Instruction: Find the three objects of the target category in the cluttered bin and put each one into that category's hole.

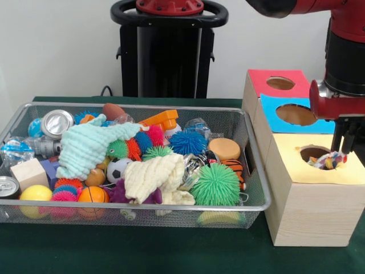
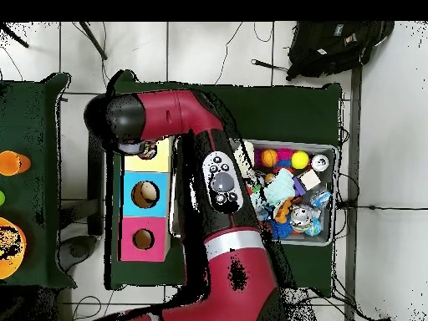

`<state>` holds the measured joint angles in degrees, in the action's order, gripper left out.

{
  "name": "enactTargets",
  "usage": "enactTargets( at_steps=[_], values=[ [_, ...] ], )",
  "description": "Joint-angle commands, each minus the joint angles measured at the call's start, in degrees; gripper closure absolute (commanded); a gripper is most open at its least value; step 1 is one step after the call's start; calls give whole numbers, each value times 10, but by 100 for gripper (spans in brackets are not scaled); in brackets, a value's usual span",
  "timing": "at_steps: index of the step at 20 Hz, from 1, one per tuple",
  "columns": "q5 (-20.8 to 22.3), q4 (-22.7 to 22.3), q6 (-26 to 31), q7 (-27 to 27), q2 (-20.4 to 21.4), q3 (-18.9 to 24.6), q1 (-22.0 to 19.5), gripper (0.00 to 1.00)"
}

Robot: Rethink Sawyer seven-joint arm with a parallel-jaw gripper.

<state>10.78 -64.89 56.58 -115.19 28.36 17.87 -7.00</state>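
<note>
My gripper (image 1: 349,149) hangs over the yellow-topped wooden box (image 1: 288,157) at the right, just above and to the right of its hole. It looks open. A multicoloured knotted rope toy sits in the hole, sticking out a little, its end held between my two fingertips. The wire bin (image 1: 137,209) is piled with spiky balls, cloths, cans, smooth balls and crinkled plastic (image 1: 14,149). In the overhead view the arm (image 2: 167,113) hides the gripper above the yellow box (image 2: 164,159).
Behind the yellow box stand a blue-topped box (image 1: 268,123) and a red-topped box (image 1: 259,80), each with an empty round hole. The bin (image 2: 331,152) lies close beside the boxes. A backpack (image 2: 334,42) lies on the floor.
</note>
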Motion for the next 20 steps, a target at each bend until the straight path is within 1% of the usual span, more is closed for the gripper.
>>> enactTargets(
  at_steps=[1,3,6,10,15,17,19,20],
  values=[
    [13,27,54,12,-37,-6,-22,100],
    [14,25,53,18,-37,-6,-25,100],
    [13,29,71,26,-31,-7,-30,100],
    [13,29,73,25,-29,-8,-32,100],
    [17,49,57,19,-53,-7,-29,100],
    [16,68,57,14,-64,-7,-26,100],
    [21,103,83,15,-74,-9,-20,100],
    [26,137,114,18,-82,-11,-15,100]
  ],
)
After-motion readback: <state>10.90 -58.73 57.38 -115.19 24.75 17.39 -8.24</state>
